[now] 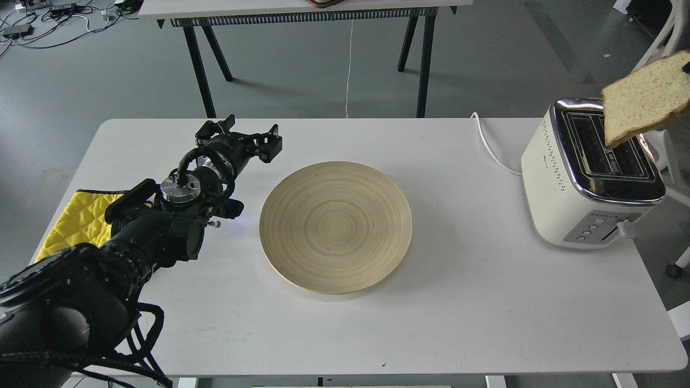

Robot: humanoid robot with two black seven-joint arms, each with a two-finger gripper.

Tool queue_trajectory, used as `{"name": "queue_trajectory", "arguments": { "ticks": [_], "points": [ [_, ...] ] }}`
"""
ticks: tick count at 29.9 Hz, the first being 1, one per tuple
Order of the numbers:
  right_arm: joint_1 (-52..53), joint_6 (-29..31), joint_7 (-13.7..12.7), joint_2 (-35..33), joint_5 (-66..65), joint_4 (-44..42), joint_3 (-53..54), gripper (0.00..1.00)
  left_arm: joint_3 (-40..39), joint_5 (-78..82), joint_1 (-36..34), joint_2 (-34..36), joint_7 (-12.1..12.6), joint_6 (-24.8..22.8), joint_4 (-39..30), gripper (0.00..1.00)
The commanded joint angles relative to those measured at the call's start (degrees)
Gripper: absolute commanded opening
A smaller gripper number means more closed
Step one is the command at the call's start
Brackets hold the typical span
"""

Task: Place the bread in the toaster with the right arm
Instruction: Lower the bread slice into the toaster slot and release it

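The bread (644, 97), a pale tan slice with a brown crust, hangs tilted in the air at the right edge of the head view. Its lower corner is just above the back of the slots of the cream-white toaster (560, 183). My right gripper (687, 67) shows only as a dark sliver at the frame edge, gripping the slice's right side. The rest of the right arm is out of view. My left gripper (245, 141) is open and empty, hovering over the table left of the plate.
A round wooden plate (335, 226) lies empty mid-table. A yellow cloth (75, 218) lies at the left edge under my left arm. The toaster's white cord (488, 145) runs off the far edge. A second table (302, 11) stands behind.
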Motion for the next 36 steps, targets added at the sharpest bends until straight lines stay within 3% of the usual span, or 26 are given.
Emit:
{"name": "queue_trajectory", "arguments": {
  "ticks": [1, 36],
  "points": [
    [-0.4, 0.0, 0.0, 0.1, 0.0, 0.1, 0.0, 0.00, 0.0, 0.0, 0.0, 0.0, 0.0, 0.0, 0.0, 1.00],
    [-5.6, -0.2, 0.1, 1.7, 0.1, 0.9, 0.5, 0.00, 0.0, 0.0, 0.0, 0.0, 0.0, 0.0, 0.0, 1.00]
  ]
}}
